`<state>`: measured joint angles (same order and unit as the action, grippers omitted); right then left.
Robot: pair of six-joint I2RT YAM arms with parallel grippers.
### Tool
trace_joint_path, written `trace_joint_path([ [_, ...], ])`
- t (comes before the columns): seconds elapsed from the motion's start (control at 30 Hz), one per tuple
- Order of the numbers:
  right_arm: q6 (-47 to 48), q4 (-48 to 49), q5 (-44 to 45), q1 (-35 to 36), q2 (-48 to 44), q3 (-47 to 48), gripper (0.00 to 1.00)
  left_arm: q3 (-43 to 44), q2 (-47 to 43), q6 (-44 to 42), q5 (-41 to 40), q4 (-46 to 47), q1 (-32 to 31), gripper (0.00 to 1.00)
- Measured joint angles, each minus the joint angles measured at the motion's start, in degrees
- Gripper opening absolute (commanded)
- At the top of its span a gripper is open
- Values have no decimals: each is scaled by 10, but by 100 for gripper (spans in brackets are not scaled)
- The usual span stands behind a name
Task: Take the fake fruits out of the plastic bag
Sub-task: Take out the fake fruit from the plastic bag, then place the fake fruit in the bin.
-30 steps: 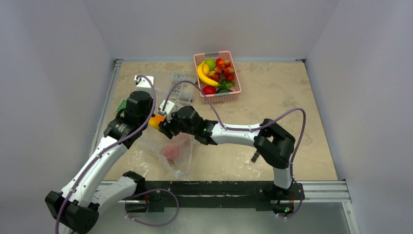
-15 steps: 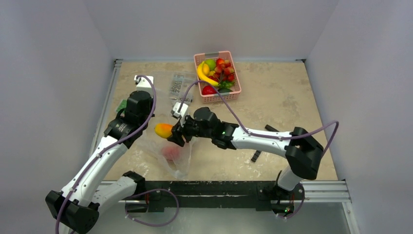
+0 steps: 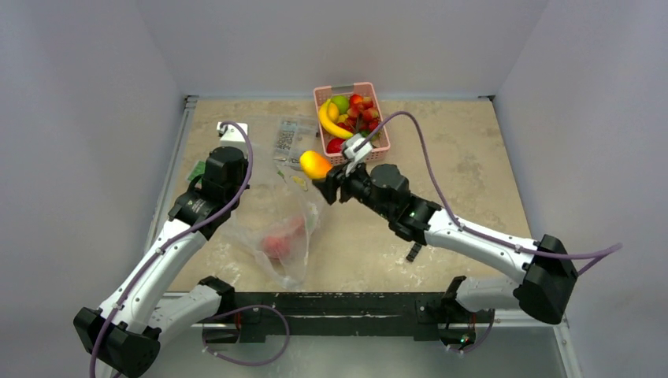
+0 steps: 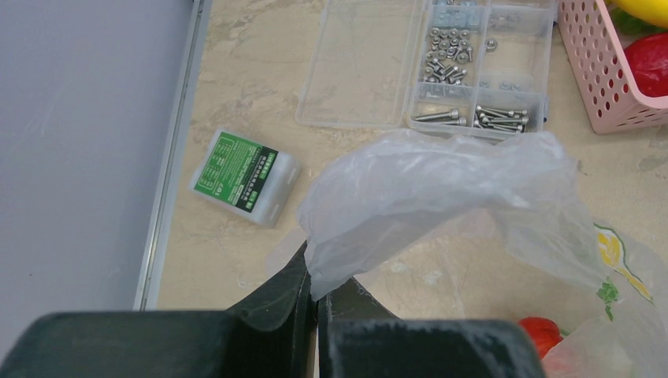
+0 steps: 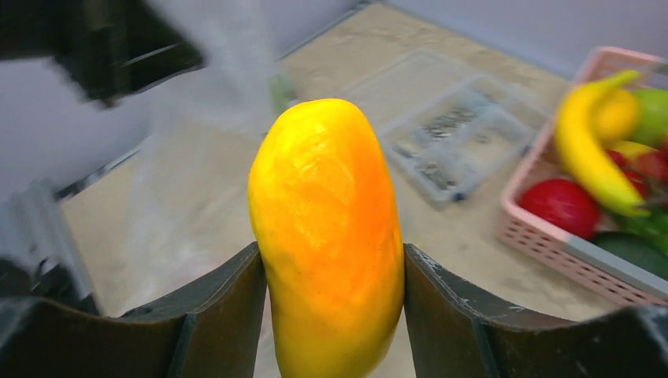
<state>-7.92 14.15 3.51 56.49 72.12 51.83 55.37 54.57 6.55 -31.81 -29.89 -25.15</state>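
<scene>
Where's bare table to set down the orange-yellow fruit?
Widest bare patch: right of the pink basket, out to the right wall. Also bare: between the plastic bag and the right arm. Crowded: far left, with parts case, green-labelled box, bag and left arm.

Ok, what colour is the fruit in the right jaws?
Orange-yellow: the fruit is yellow at its tip, deeper orange mid-body. Clearest in the right wrist view.

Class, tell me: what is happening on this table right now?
The left gripper is shut on a fold of the large clear, crinkly plastic bag, holding it up. The right gripper holds an orange-yellow glossy plastic fruit in the air, outside the bag, near the pink perforated basket of fruit. At least one red fruit lies inside the bag.
</scene>
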Motion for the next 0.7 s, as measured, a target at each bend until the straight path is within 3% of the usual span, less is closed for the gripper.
trace_joint_path([
  [0.17,-65,-10,104,-104,30,14,0,0,0,-1,0,-2,0,0],
  [0.37,-158,-92,196,-197,164,139,0,0,-4,-1,1,-6,0,0],
  [0.53,-223,-169,204,-272,256,249,0,0,-6,-1,1,-7,0,0],
  [0.7,-268,-258,148,-345,370,392,0,0,-6,-1,4,-7,0,0],
])
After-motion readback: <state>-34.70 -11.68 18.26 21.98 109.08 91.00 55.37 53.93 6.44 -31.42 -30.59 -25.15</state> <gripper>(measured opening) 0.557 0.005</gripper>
